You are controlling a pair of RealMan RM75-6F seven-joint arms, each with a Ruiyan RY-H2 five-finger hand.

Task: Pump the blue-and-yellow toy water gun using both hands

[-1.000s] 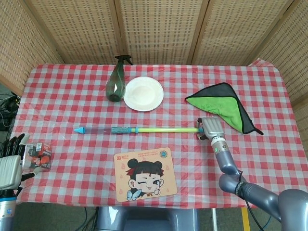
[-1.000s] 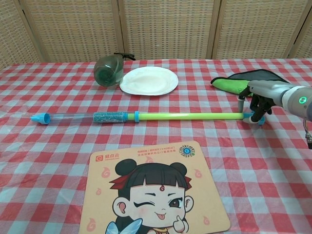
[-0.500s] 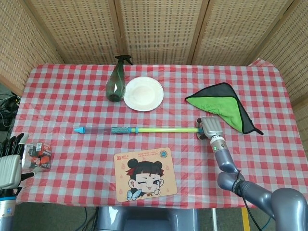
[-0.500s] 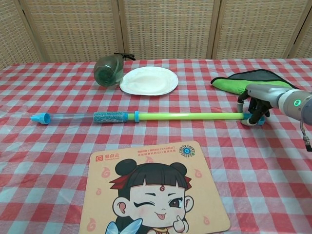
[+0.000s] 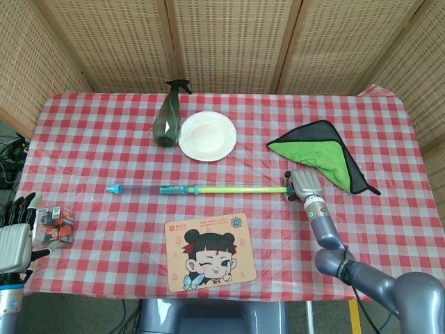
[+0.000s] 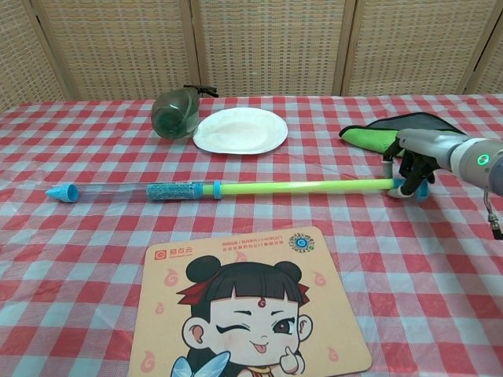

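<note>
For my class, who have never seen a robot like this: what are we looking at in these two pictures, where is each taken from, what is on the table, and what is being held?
Both pictures come from the robot's own cameras: one looks down from its head, one forward from its chest. It has two arms ending in fingered hands. The right hand grips the handle end of the toy water gun, which lies across the checked table. The left hand waits at the table's edge, holding nothing. Also there: a green spray bottle on its side, a white plate, a green cloth, a cartoon mat and small packets.

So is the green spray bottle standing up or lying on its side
On its side. The green spray bottle lies flat on the tablecloth beside the white plate, its black nozzle pointing toward the wicker screen.
</note>
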